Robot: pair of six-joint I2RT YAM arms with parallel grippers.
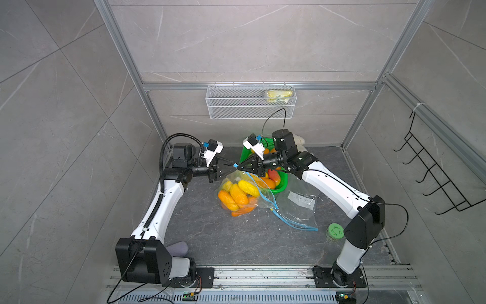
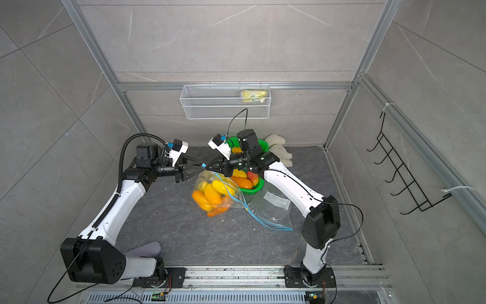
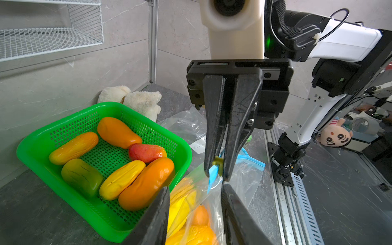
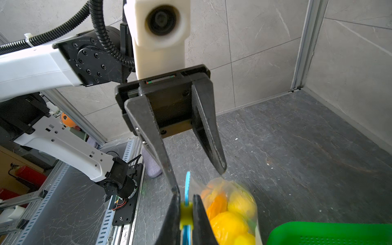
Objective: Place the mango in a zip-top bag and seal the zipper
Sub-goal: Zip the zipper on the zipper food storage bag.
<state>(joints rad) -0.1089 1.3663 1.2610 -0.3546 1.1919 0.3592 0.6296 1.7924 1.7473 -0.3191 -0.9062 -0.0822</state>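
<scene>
The right gripper (image 4: 186,212) is clenching the yellow slider (image 4: 186,214) of the zip-top bag (image 1: 243,196), its two fingers pinching that slider from both sides at the bag's raised top corner. Facing it tip to tip, the left gripper (image 4: 199,180) is standing open with its jaws well parted; the blue zipper track (image 4: 187,186) is rising between them, though whether either finger is touching the plastic cannot be told. The bag is hanging down from the grip and resting on the dark tabletop (image 1: 236,242), with yellow and orange mangoes (image 1: 238,193) packed inside it, below both grippers. Just beside the bag, under the right arm, a green basket (image 3: 31,146) is holding more mangoes (image 3: 118,131) – orange, yellow, red and green. A second, empty clear bag (image 1: 297,208) is lying flat nearer the right arm's base, touching the first. A white plush toy (image 2: 278,150) is sitting behind the basket against the back wall.
</scene>
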